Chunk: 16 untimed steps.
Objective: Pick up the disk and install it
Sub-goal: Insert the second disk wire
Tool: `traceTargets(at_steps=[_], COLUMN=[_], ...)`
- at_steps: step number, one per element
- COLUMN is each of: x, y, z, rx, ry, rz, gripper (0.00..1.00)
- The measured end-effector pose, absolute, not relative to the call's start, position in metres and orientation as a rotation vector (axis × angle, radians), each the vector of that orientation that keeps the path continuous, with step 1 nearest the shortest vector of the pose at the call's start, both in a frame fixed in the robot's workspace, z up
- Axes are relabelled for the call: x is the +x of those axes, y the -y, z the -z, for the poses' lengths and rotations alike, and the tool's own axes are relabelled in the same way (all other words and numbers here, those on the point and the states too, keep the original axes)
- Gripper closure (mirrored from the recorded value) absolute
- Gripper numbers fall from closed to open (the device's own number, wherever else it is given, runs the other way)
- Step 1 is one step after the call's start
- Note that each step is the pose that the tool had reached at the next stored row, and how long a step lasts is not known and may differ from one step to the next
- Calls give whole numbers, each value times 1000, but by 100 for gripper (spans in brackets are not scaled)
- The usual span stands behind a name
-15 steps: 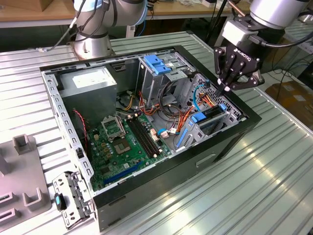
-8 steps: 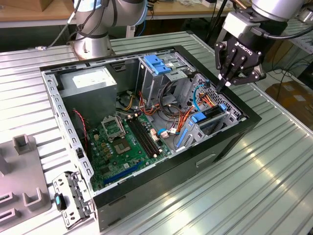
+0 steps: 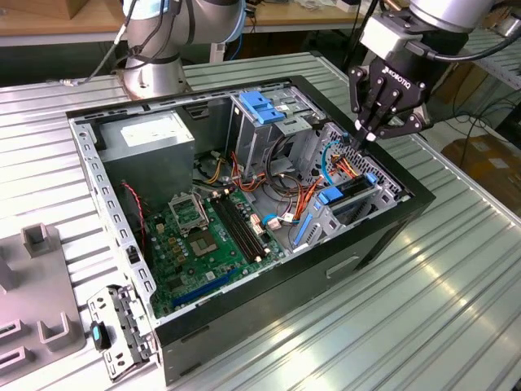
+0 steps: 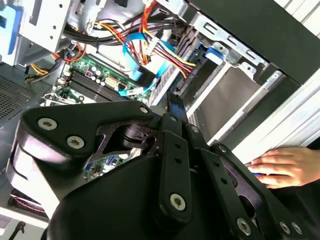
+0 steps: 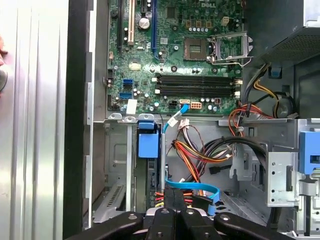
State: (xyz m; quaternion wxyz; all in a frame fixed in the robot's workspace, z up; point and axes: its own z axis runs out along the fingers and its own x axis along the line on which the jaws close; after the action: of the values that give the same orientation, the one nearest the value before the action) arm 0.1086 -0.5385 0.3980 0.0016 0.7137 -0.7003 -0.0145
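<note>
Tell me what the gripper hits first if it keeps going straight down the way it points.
Probably the bundle of cables beside the disk in the computer case. The gripper points down at that corner, fingers together. Depth is unclear, so the blue cable or the disk itself may come first.

One open computer case (image 3: 383, 236) sits on one ribbed metal table (image 3: 456, 277). Inside it lies one green circuit board (image 3: 199, 244) with one square processor socket (image 3: 189, 213) at about 10 o'clock on the board, and four long memory slots (image 3: 240, 228) toward 3 o'clock of the socket. One grey power box (image 3: 155, 134) fills the case's 11 o'clock corner. One gripper (image 3: 364, 135) hangs at 2 o'clock. Two robot arms show: one base (image 3: 151, 77) and one arm (image 3: 440, 16). One hand (image 4: 280, 167) rests in the second wrist view.
</note>
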Motion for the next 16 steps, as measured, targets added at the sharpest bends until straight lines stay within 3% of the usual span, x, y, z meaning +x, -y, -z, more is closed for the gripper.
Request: traceTargets(at_steps=[7, 16], x=[108, 110], y=[516, 508], z=[-398, -397], rx=[2240, 2238], ry=[2198, 2196], rz=[45, 41], gripper=[89, 89])
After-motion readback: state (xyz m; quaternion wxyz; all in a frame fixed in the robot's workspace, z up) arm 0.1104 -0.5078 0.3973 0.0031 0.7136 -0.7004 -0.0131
